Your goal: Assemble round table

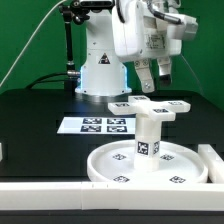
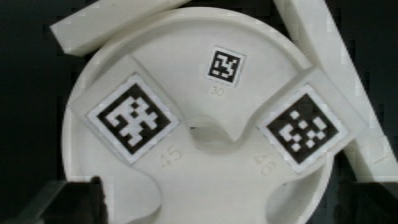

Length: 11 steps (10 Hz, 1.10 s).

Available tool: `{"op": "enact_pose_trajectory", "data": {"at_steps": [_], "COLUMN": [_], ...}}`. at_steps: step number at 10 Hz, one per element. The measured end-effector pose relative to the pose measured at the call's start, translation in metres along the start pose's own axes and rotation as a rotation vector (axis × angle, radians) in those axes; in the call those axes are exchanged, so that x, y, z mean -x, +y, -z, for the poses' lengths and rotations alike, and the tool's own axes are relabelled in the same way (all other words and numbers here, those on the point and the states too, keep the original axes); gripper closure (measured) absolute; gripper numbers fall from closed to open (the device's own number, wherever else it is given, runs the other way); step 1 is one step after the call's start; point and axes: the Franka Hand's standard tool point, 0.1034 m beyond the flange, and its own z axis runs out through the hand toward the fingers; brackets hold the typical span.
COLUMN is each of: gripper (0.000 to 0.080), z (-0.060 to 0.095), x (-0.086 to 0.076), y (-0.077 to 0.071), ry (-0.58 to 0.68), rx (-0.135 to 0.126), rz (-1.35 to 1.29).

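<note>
1. Round table sits at the front right of the desk: disc flat as base, post upright, cross-shaped piece capping it.
2. Gripper hovers above, fingers spread, empty, probably lining up to seat the cross.

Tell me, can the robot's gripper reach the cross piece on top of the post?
Probably yes. The gripper hangs open above the cross-shaped piece, which sits on the post, and nothing shows between them.
</note>
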Motion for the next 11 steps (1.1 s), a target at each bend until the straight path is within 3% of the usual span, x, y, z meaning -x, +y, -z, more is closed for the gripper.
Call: {"op": "enact_pose_trajectory", "data": {"at_steps": [1, 2, 4, 5, 9, 11], "gripper": [0.0151, 0.0151, 0.0151, 0.0151, 0.0151, 0.0151], "z": [-0.002, -0.005, -0.007, -0.008, -0.007, -0.004], "x": [0.0, 0.004, 0.016, 0.016, 0.015, 0.012], "y": [0.005, 0.01, 0.012, 0.015, 0.014, 0.015], "ry": [0.023, 0.066, 0.048, 0.038, 0.005, -0.007], "rx": [0.045, 0.131, 0.188, 0.202, 0.213, 0.239], "rz": [0.138, 0.359, 0.682, 0.777, 1.091, 1.355]}}
